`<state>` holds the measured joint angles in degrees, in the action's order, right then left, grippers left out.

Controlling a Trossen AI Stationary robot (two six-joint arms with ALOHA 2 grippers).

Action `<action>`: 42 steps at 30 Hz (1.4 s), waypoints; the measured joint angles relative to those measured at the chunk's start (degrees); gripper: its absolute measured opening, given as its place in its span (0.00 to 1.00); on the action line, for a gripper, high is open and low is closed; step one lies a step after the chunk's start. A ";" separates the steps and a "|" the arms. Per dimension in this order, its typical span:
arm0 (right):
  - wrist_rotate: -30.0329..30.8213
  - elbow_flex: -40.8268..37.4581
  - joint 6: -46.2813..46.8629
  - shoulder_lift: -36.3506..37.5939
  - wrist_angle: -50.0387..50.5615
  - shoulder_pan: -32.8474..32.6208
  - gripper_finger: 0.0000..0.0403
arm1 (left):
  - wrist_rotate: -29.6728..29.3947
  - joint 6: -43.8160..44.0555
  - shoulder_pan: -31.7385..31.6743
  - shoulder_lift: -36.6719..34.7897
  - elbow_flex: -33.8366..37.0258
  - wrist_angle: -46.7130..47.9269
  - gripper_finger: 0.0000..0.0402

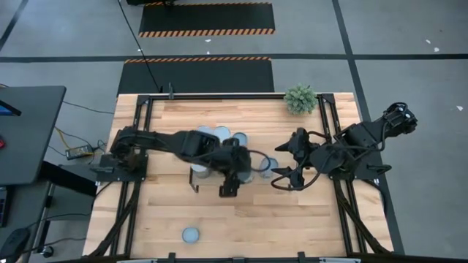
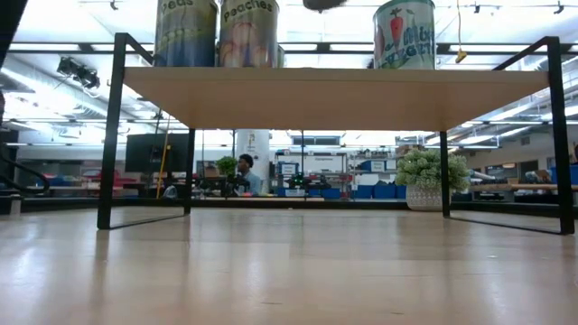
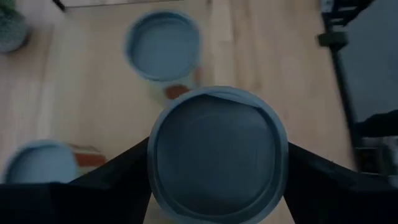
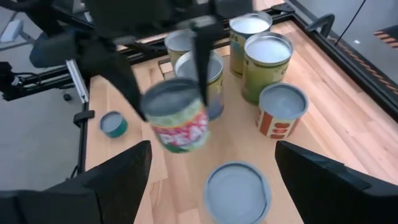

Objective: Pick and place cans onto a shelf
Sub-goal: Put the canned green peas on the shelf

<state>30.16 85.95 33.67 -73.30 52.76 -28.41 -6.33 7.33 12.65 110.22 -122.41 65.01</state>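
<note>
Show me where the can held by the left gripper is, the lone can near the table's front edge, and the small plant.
Held can (image 3: 217,155), left wrist view: middle of its blue-grey top.
Lone can (image 1: 191,234), high view: centre of its top.
Plant (image 1: 300,98), high view: middle of its green leaves.

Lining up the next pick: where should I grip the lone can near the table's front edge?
Probably best to take the lone can by its curved side wall, descending from straight above with fingers straddling the round top. It stands upright, lid up, nothing near it. The left gripper holds another can.
</note>
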 joint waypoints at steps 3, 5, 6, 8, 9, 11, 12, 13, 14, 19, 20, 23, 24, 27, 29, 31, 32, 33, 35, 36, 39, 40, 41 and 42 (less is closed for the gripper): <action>0.00 0.00 -0.46 0.02 -0.24 0.83 0.87 | 0.02 -3.49 -1.95 0.83 -0.07 1.30 0.73; -0.01 0.00 -0.76 0.02 -0.32 1.35 0.87 | 0.15 -5.24 -3.02 1.33 -0.07 0.78 0.73; -0.03 0.00 -0.78 0.02 -0.33 1.49 0.87 | 0.18 -6.24 -3.48 1.60 -0.07 1.12 0.73; -0.05 0.00 -0.90 0.02 -0.36 1.76 0.87 | 0.68 -7.18 -4.39 2.13 -0.09 0.94 0.73; -0.11 0.00 -0.90 0.02 -0.36 1.85 0.87 | 1.39 -7.64 -4.81 2.24 -0.09 1.28 0.73; -0.10 0.00 -0.89 0.02 -0.40 2.02 0.87 | 2.93 -8.09 -5.46 2.84 -0.16 1.13 0.73; -0.12 0.00 -0.90 0.02 -0.43 2.04 0.87 | 3.05 -8.37 -5.70 3.08 -0.22 0.97 0.73; -0.12 0.00 -0.88 0.02 -0.43 2.04 0.87 | 3.14 -8.49 -5.88 3.29 -0.18 1.60 0.73; -0.12 0.00 -0.88 0.02 -0.48 2.05 0.87 | 3.21 -8.53 -5.92 3.75 -0.15 2.29 0.73; -0.22 0.00 -0.68 0.02 -0.84 2.06 0.87 | 4.17 -9.96 -6.37 5.27 -0.15 2.94 0.73; -0.22 0.00 -0.71 0.00 -0.88 2.06 0.87 | 4.19 -10.34 -6.37 5.51 -0.15 3.33 0.73; -0.23 0.00 -0.68 0.00 -1.30 2.06 0.87 | 4.15 -11.01 -6.37 6.09 -0.16 3.85 0.73; -0.23 0.00 -0.70 0.00 -1.26 2.06 0.87 | 4.15 -11.25 -6.37 6.27 -0.18 3.88 0.73; -0.23 0.00 -0.72 0.00 -1.35 2.04 0.87 | 4.06 -11.79 -6.33 7.02 -0.07 4.74 0.74; -0.23 0.00 -0.72 0.00 -1.39 2.04 0.87 | 4.02 -12.83 -6.19 7.32 -0.09 5.41 0.77; -0.23 0.00 -0.71 0.00 -1.46 2.04 0.87 | 4.03 -13.71 -5.94 7.65 -0.06 5.53 0.78; -0.26 0.00 -0.75 0.00 -1.47 2.04 0.87 | 4.02 -13.92 -5.79 7.80 -0.12 5.14 0.79; -0.25 0.00 -0.83 0.00 -1.40 2.04 0.87 | 4.02 -13.98 -5.67 7.93 -0.12 5.49 0.79; -0.25 0.00 -0.85 0.00 -1.50 2.04 0.87 | 4.06 -13.99 -5.42 7.95 -0.09 5.48 0.79; -0.25 0.00 -0.85 0.00 -1.62 2.04 0.87 | 4.05 -14.01 -5.33 7.95 -0.09 5.23 0.79; -0.27 0.00 -0.85 0.00 -1.57 2.04 0.87 | 4.13 -14.01 -5.30 7.95 -0.09 4.95 0.79; -0.25 0.00 -0.84 0.00 -1.61 2.04 0.87 | 4.12 -14.01 -5.38 7.95 -0.09 5.01 0.79; -0.25 0.00 -0.85 0.00 -1.61 2.04 0.87 | 4.13 -14.01 -5.48 7.95 -0.09 5.03 0.80; -0.25 0.00 -0.85 0.00 -1.58 2.04 0.87 | 4.19 -14.01 -5.65 7.95 -0.09 5.07 0.80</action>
<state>29.91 85.95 32.82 -73.30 51.18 -26.37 -2.13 -6.68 7.00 118.17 -122.50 70.08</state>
